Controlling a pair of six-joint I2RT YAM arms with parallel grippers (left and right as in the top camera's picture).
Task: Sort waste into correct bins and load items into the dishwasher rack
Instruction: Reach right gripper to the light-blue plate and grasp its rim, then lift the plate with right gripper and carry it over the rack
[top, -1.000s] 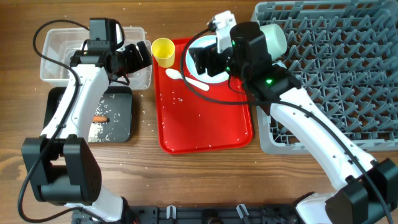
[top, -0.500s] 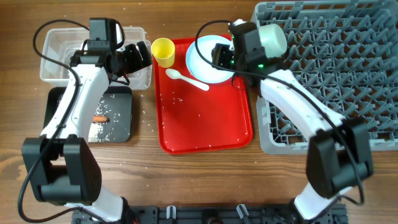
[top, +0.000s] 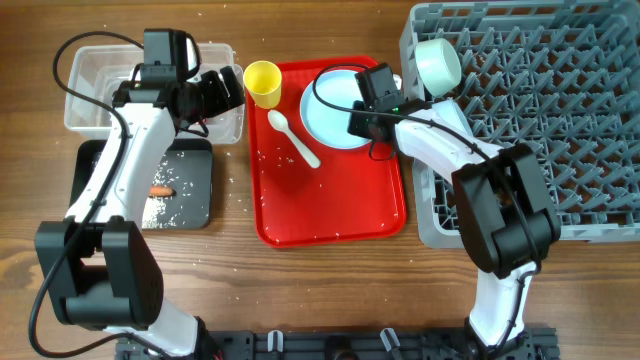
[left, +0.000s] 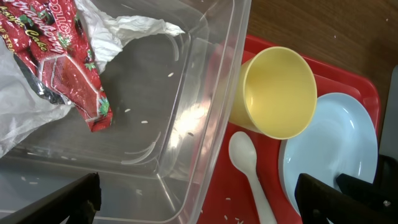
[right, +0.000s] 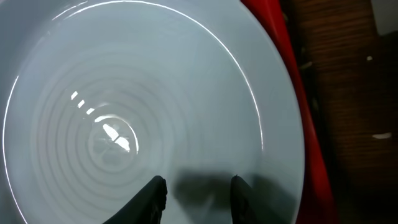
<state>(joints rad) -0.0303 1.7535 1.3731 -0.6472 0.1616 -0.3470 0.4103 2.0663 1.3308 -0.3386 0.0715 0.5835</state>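
At far left, the clear tub (top: 85, 70) is holding a red wrapper (left: 74, 68) and napkins (left: 134, 25); the left gripper (top: 215, 90) is hovering over its right end, jaws wide and empty. The black tub (top: 190, 200) is carrying a carrot stick (top: 160, 190) and rice grains (top: 152, 212). On the red tray (top: 330, 215), the yellow cup (top: 262, 82), spoon (top: 295, 138) and plate (top: 322, 110) are waiting. The right gripper (right: 198, 193) is hanging over the plate, fingers slightly parted, gripping nothing. Loading seems in hand; next it must close on the plate's edge and carry it to the rack (top: 560, 120), where two dishes are sitting.
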